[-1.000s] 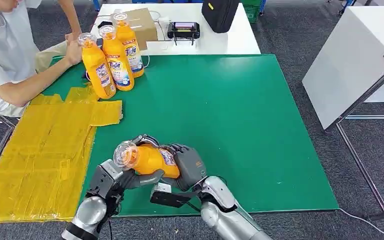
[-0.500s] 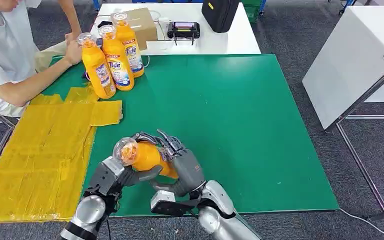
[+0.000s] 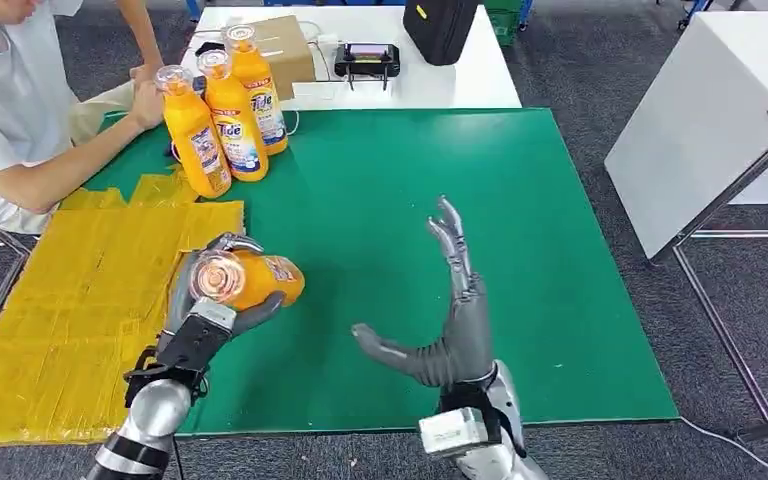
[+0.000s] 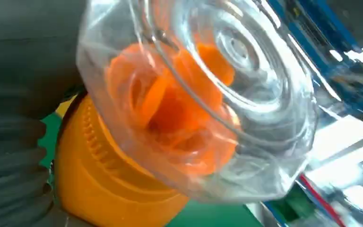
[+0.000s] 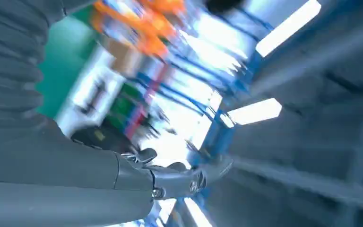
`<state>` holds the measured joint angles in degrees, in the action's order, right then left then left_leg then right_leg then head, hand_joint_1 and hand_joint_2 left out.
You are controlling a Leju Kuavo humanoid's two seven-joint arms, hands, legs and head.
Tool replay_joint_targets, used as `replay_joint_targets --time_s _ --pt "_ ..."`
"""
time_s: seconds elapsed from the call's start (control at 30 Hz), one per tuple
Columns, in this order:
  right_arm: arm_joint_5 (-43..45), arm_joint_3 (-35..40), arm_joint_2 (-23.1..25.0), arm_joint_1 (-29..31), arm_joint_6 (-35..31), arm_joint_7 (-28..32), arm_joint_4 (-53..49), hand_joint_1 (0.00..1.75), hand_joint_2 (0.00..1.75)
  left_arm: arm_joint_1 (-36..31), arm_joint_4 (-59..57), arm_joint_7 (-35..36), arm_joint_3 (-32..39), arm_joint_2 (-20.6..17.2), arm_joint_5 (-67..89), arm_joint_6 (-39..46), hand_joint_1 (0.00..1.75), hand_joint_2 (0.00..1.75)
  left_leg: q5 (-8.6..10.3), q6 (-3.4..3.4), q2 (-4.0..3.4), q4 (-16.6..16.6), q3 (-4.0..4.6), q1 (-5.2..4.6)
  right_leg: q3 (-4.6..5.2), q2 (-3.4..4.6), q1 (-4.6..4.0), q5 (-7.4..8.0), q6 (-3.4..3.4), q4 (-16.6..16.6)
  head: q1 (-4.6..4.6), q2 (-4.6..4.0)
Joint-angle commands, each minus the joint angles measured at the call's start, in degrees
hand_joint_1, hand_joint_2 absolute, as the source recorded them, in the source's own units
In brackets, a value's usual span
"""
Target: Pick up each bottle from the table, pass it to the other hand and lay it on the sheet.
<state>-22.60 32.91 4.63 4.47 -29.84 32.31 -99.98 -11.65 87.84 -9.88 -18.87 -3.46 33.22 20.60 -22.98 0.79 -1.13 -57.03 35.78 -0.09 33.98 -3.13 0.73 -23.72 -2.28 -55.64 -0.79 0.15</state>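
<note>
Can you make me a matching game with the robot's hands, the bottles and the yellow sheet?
Things:
1. left hand
2. right hand
3. three standing bottles
4. yellow sheet

States:
A. upright at the far corner of the green table, near a person
B. fingers spread, holding nothing
C. lying flat along the table's left side
D. holding an orange bottle

Pairs: 1-D, 2-B, 3-A, 4-C

The head view looks steeply down over the green table (image 3: 520, 250). The left wrist view sits tight against the held bottle (image 4: 189, 109), shared with the head view.
</note>
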Motion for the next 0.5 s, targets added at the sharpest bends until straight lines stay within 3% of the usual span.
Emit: replay_joint_targets --time_s 0.03,0.07,0.43,0.5 --pt "-0.42 -4.94 -3.41 -1.02 0.11 -1.66 -14.05 0.00 1.75 -17.18 -17.81 18.54 -3.07 -3.69 56.78 6.62 1.75 1.75 0.10 -0.06 0.28 0.04 -0.01 -0.01 -0.12 -0.07 0.04 0.01 0.07 -0.04 0.06 0.00" --pt "-0.48 -4.84 -3.27 -1.06 0.04 -1.49 -13.56 0.00 1.75 -16.71 -17.29 18.58 -3.22 -3.86 56.78 6.76 1.75 1.75 -0.01 -0.06 0.15 0.03 -0.14 0.02 -0.60 0.07 -0.01 -0.02 0.06 -0.02 0.06 0.00" --pt "-0.53 -4.72 -3.20 -1.03 -0.05 -1.24 -13.10 0.00 1.75 -16.22 -16.69 18.98 -3.57 -4.13 56.78 6.73 1.75 1.75 0.03 -0.11 0.09 0.01 -0.15 0.03 -0.56 0.13 -0.02 0.04 0.10 -0.04 0.04 0.00" --pt "-0.09 -4.80 -3.10 -0.88 -0.57 -0.40 -13.18 0.00 1.75 -19.10 -18.51 23.97 -9.80 -8.04 56.78 -0.16 1.75 1.75 -0.01 -0.12 0.10 0.00 -0.23 0.06 -0.65 0.18 -0.04 0.00 0.10 -0.04 0.02 0.00"
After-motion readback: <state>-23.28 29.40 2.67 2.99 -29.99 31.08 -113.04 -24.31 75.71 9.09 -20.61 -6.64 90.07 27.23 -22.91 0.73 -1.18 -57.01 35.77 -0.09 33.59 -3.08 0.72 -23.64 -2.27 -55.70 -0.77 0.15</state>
